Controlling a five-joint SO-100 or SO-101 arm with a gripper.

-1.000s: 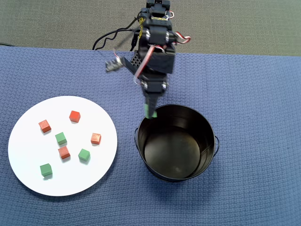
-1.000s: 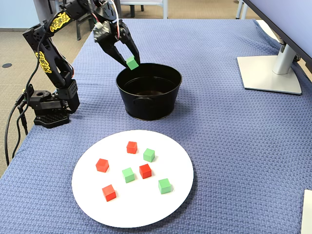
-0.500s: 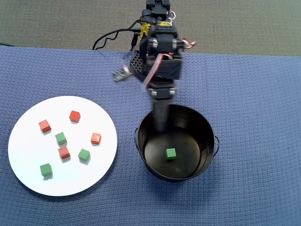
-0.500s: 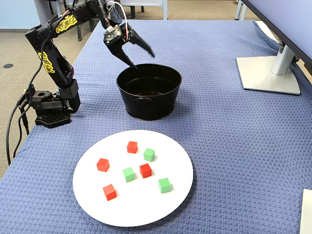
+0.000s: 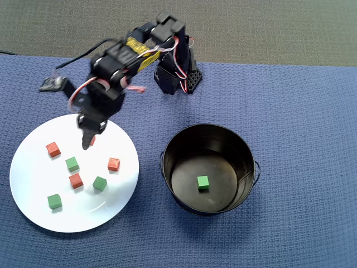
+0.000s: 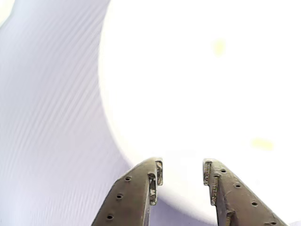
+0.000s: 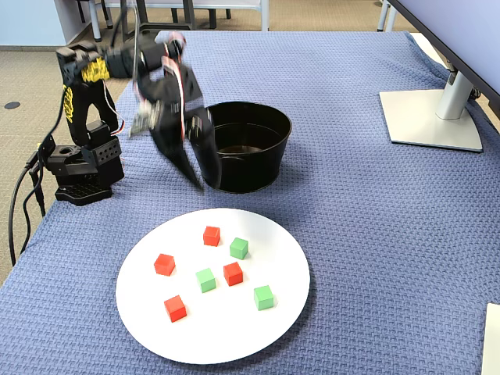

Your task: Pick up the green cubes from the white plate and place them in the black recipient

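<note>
The white plate [image 5: 33, 173] lies at the left in the overhead view and bears three green cubes [image 5: 72, 163] [image 5: 100, 183] [image 5: 54, 201] among several red cubes. Another green cube [image 5: 203, 182] lies on the bottom of the black bucket [image 5: 241, 157], to the plate's right. My gripper [image 5: 87, 139] hangs open and empty over the plate's far rim, above a partly hidden red cube. The fixed view shows the plate [image 7: 219, 336], the green cubes [image 7: 239, 248] [image 7: 205, 280] [image 7: 264, 297], the bucket [image 7: 266, 164] and the blurred gripper [image 7: 207, 183]. The washed-out wrist view shows the open gripper [image 6: 182, 172] over the plate [image 6: 188, 94].
Red cubes [image 5: 53, 149] [image 5: 114, 164] [image 5: 76, 180] sit among the green ones. The arm's base [image 5: 177, 78] stands behind the plate and bucket on a blue cloth. A monitor stand [image 7: 430, 117] is at the far right in the fixed view.
</note>
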